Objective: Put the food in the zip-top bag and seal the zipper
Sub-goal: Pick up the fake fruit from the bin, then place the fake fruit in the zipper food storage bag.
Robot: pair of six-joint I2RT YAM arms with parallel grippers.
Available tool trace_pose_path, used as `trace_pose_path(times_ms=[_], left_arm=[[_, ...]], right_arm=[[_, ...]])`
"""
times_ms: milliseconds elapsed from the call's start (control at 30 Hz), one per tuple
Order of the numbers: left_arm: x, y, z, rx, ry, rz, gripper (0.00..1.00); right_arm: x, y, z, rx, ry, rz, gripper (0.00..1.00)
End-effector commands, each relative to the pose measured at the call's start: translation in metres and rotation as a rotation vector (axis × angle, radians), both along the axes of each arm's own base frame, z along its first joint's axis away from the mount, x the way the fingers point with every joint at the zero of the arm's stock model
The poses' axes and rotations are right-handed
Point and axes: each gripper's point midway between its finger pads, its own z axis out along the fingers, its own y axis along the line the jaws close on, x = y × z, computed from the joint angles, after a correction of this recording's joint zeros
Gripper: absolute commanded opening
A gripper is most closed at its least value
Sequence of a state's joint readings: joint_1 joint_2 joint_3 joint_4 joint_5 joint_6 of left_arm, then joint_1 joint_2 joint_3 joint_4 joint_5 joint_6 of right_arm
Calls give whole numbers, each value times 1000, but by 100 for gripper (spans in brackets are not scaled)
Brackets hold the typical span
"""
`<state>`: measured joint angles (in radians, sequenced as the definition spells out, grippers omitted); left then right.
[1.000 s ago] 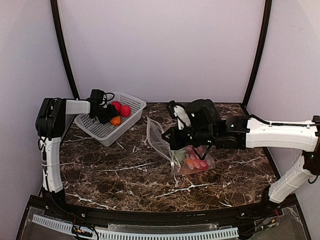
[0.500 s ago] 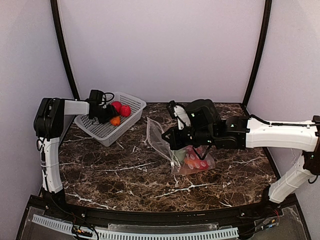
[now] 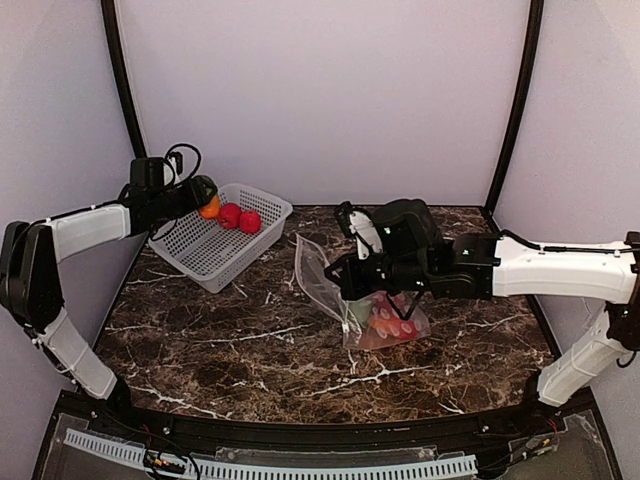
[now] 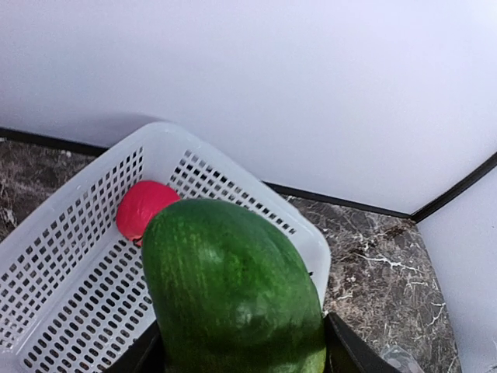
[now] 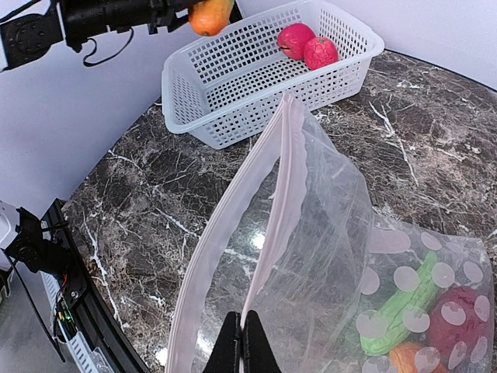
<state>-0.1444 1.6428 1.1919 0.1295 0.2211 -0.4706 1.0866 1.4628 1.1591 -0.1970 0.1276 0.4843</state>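
My left gripper [image 3: 203,203] hangs above the white basket's far left corner, holding an orange-and-green toy fruit [image 3: 210,207]. Its green side [image 4: 233,287] fills the left wrist view between the black fingers. Two red round fruits [image 3: 240,217] lie in the basket. The dotted clear zip-top bag [image 3: 335,285] lies mid-table with its mouth held open. My right gripper [image 5: 243,342] is shut on one side of its pinkish zipper strip [image 5: 283,179]. Inside the bag lie a green piece [image 5: 404,303], a red one [image 5: 458,318] and an orange one [image 5: 405,356].
The white lattice basket [image 3: 212,262] stands at the back left of the dark marble table, near the left wall. The right arm [image 3: 540,265] reaches across from the right edge. Black frame posts rise at both back corners.
The left gripper rose out of the basket and swung up and left, carrying the orange-and-green fruit. The right gripper and the bag stayed where they were.
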Motion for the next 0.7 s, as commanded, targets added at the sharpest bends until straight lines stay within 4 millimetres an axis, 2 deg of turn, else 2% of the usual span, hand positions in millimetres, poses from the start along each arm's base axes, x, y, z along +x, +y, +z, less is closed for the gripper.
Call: trace_pose_path(times_ms=[0,33,67,100,200,233,267,333,567,667], left_arm=[[-35,-25,47,34,-154,-119,62],[-42,-29,46,43,-156,-134,62],[-53,-39,59,52,-194,-164,62],[-59,-44,58,58,-203,-181,62],[-88,-74,77,70,-286,-285,62],[-95,-80,74,75,-291,-308,62],[-107,-91,84,80,-336,-353,62],[-125,-103,80,85,-373,-419,62],[-164,-126,100,5,-472,-522,62],[-178,-141,100,-46,-478,-556,62]], right_arm=[[3,-3,16,50,-24,-16,0],[4,-4,16,48,-27,-19,0],[5,-4,16,47,-30,-24,0],[6,-4,15,44,-31,-29,0],[8,-2,16,46,-29,-32,0],[8,-1,17,48,-28,-31,0],[8,0,18,51,-27,-34,0],[10,0,19,55,-24,-44,0],[11,5,22,82,-6,-51,0],[14,5,24,93,-14,-70,0]])
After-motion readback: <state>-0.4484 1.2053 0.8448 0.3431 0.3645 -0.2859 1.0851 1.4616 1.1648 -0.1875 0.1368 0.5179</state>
